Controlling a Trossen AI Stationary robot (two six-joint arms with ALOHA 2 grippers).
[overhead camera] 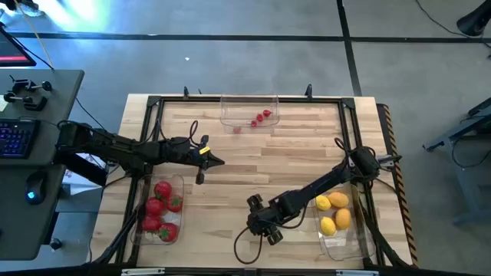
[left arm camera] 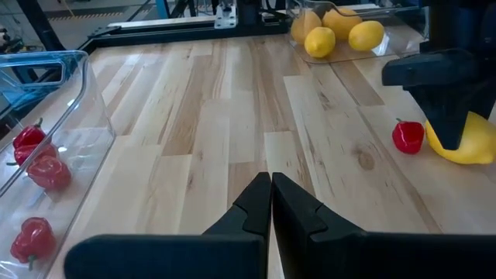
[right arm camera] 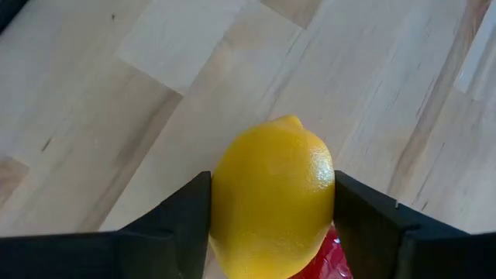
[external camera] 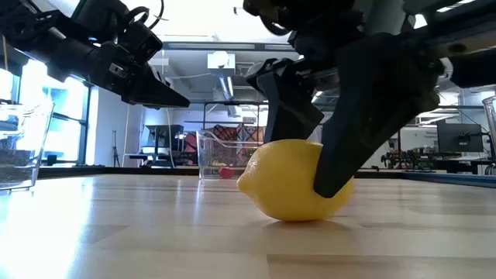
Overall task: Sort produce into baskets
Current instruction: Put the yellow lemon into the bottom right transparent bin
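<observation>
Yellow lemon (external camera: 288, 180) lying on its side on counter (overhead camera: 230, 165), red piece (left arm camera: 408, 136) just beside. 3 clear baskets: tomatoes (overhead camera: 161, 207), lemons (overhead camera: 335, 211), berries (overhead camera: 261, 117).

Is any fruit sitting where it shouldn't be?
Yes. One small red berry lies on the bare wood beside the lemon at the right gripper, while the other berries sit inside the far bin.

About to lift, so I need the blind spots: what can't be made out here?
High view: lemon hidden under the right gripper.
Low view: red fruit hidden behind the lemon.
Right wrist view: red fruit mostly covered by the lemon, cut by the edge.
</observation>
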